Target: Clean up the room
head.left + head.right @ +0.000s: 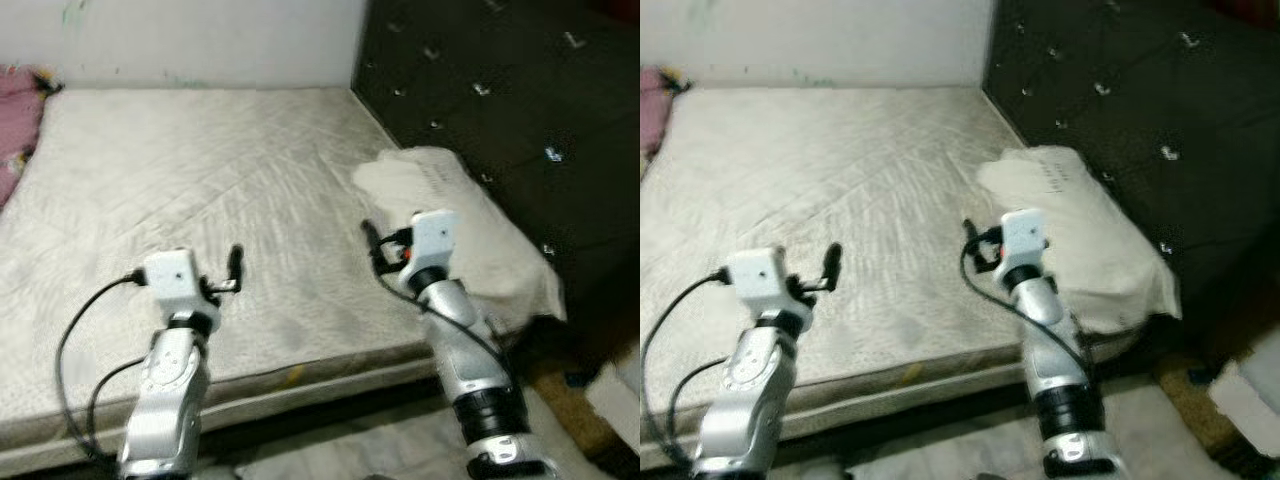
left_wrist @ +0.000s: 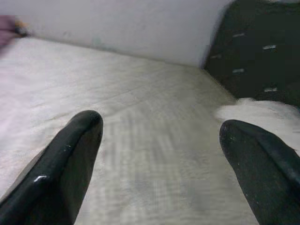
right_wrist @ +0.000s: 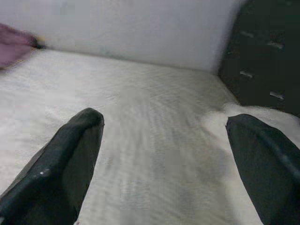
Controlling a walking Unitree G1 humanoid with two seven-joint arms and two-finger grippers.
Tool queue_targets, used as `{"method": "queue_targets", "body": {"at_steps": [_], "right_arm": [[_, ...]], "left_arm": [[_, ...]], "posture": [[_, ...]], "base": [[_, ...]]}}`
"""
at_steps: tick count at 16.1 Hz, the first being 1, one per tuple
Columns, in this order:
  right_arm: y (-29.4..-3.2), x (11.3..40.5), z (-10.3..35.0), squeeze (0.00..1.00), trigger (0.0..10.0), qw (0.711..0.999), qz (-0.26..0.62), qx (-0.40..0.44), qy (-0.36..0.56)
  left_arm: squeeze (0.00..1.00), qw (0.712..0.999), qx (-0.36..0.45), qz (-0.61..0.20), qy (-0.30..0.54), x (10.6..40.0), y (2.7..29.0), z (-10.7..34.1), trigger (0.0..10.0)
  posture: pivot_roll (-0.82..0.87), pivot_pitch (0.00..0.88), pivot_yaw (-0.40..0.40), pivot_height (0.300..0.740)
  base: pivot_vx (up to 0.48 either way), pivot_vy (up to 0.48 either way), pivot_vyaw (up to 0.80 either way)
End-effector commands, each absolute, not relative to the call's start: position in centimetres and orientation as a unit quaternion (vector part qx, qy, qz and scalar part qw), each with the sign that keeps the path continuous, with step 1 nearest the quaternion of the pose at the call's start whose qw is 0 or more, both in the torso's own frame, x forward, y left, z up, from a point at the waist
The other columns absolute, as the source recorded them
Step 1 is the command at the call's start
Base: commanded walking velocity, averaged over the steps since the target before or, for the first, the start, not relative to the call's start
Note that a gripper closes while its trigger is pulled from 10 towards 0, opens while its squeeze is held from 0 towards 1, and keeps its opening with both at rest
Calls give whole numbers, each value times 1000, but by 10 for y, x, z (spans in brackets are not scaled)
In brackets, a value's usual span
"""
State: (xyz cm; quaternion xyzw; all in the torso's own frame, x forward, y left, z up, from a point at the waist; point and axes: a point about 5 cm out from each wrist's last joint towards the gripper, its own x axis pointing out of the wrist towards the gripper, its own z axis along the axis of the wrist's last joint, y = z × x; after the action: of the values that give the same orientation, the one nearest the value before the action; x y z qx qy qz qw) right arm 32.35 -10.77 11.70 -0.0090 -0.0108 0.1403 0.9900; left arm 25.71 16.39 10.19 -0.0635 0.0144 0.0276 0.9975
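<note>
A bare mattress point(image 1: 200, 170) with a pale quilted cover lies in front of me. A cream pillow point(image 1: 450, 215) rests on its right side against the dark headboard point(image 1: 500, 90). A pink cloth point(image 1: 15, 120) is bunched at the mattress's far left edge. My left gripper point(image 1: 228, 272) hovers over the near part of the mattress, open, with nothing between its fingers point(image 2: 75, 150). My right gripper point(image 1: 375, 245) is also open and empty, just left of the pillow; the pillow point(image 3: 243, 117) appears beside one of its fingers point(image 3: 70, 154).
A white wall point(image 1: 200, 40) runs behind the mattress. The tufted headboard closes off the right side. On the floor at the lower right are a brown patch point(image 1: 570, 400) and a white object point(image 1: 620, 385). The mattress's front edge point(image 1: 300, 375) is just below my arms.
</note>
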Motion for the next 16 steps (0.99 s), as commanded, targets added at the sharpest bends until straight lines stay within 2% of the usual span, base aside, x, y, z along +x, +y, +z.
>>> {"method": "queue_targets", "body": {"at_steps": [1,16], "right_arm": [[-116,325,121,0,10000,991,129,-16,-18],[-112,327,122,0,10000,989,144,-38,-23]], "left_arm": [[0,997,-70,20,6,259,158,106,10000],[0,997,-68,23,6,260,158,107,10000]], "posture": [[28,0,-86,740],[32,0,-88,740]], "base": [[0,480,0],[0,480,0]]}}
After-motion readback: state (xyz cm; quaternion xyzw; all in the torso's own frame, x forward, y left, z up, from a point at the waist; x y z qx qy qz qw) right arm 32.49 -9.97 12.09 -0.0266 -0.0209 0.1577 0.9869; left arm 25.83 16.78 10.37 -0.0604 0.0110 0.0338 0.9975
